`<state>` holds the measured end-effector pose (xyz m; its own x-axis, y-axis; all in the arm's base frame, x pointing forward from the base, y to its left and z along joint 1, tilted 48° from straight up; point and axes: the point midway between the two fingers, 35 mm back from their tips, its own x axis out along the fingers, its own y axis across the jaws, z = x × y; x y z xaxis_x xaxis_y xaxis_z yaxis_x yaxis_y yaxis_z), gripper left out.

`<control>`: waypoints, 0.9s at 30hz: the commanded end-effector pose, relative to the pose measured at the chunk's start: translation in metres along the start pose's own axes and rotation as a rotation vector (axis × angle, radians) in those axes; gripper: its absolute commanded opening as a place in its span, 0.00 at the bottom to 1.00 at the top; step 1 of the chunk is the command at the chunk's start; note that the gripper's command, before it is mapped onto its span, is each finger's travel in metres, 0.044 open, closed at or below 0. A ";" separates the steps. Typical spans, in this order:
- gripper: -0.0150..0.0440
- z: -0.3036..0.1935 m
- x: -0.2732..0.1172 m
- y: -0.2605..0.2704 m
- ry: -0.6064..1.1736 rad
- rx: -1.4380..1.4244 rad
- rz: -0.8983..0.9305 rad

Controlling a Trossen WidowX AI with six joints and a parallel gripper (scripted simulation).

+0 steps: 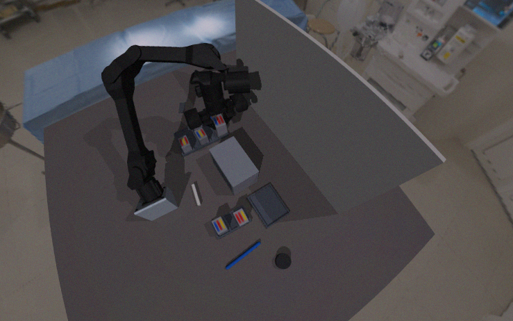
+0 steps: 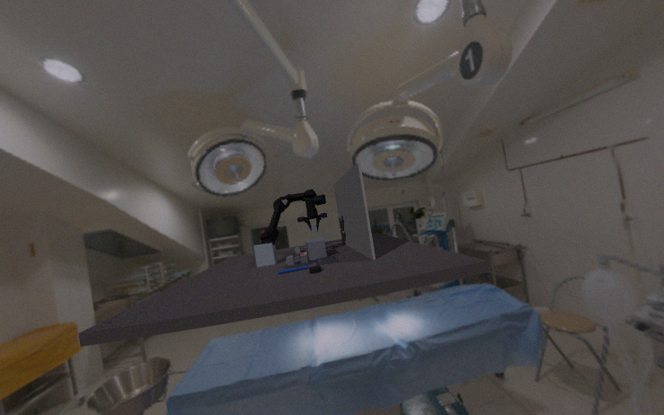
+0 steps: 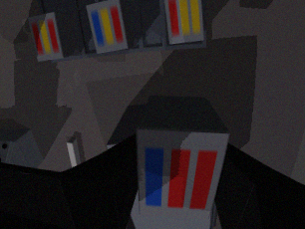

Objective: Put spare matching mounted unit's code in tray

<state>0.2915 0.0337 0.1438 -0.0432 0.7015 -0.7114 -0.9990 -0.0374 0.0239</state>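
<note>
1 spare (image 3: 177, 181), blue-red-red stripes, clamped between pincer (image 3: 179, 190) fingers, part open, lifted above table (image 1: 130, 259)

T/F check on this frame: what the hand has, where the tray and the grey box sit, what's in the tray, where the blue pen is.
1. The hand is shut on a spare striped blue, red, red. True.
2. The tray already holds a spare. False: nothing shows inside it.
3. The held spare is lifted above the table. True, as the exterior view shows.
4. The blue pen lies inside the tray. False: it lies on the table, apart from the tray.
5. The grey box stands between the far spares and the tray. True.
</note>
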 end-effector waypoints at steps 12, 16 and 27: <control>0.25 -0.074 0.000 -0.040 0.011 -0.022 0.003; 0.25 -0.094 0.001 -0.048 0.010 -0.027 0.005; 0.25 -0.152 0.008 -0.062 0.001 -0.043 0.010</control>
<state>0.3503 -0.0518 0.0456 -0.0546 0.7025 -0.7096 -0.9976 -0.0683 0.0092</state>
